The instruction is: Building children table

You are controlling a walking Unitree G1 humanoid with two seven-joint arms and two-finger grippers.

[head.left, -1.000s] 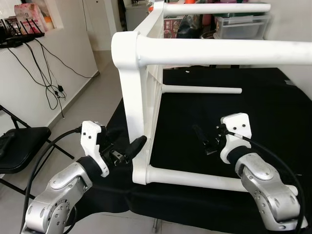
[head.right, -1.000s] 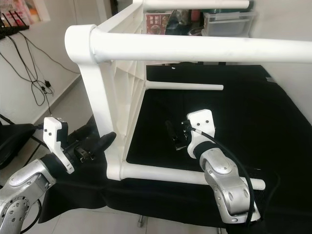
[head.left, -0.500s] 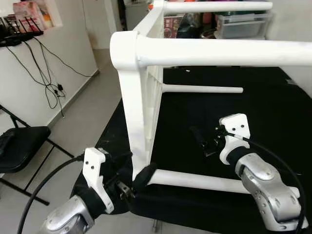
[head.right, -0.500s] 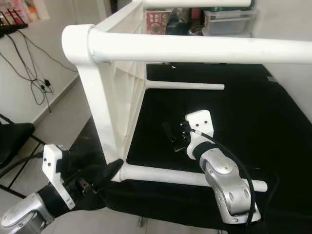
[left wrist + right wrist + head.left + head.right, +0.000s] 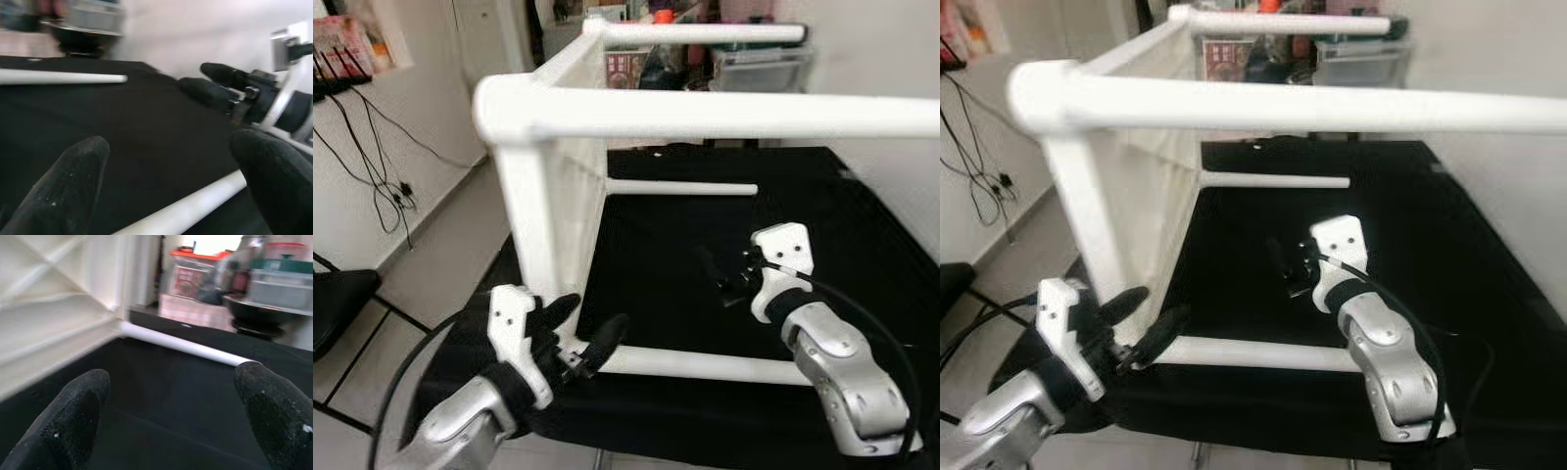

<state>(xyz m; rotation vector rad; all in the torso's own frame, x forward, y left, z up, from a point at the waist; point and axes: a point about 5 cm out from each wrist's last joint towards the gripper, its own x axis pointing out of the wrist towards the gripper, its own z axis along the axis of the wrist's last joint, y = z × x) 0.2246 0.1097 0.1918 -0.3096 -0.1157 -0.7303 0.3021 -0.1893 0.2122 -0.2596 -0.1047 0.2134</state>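
The white children's table [image 5: 570, 186] lies on its side on a black cloth [image 5: 803, 225], its four round legs pointing right. My left gripper [image 5: 582, 328] is at the table's lower near corner. It is open, with its fingers either side of the lower near leg [image 5: 705, 365]; the left wrist view shows that leg [image 5: 186, 211] passing between them. My right gripper [image 5: 717, 279] hovers over the cloth inside the legs, open and holding nothing. It faces the ribbed underside [image 5: 58, 323] and the far lower leg [image 5: 181, 345].
The upper near leg [image 5: 734, 113] crosses well above both arms. A black folding chair [image 5: 331, 304] and hanging cables [image 5: 372, 166] are on the left over tiled floor [image 5: 431, 264]. Plastic bins [image 5: 759, 69] stand at the back. A white wall [image 5: 891, 59] is on the right.
The camera has shifted, so the table sits further left in view. My left gripper shifted slightly near the lower near corner and spread its fingers. The right gripper rose a little.
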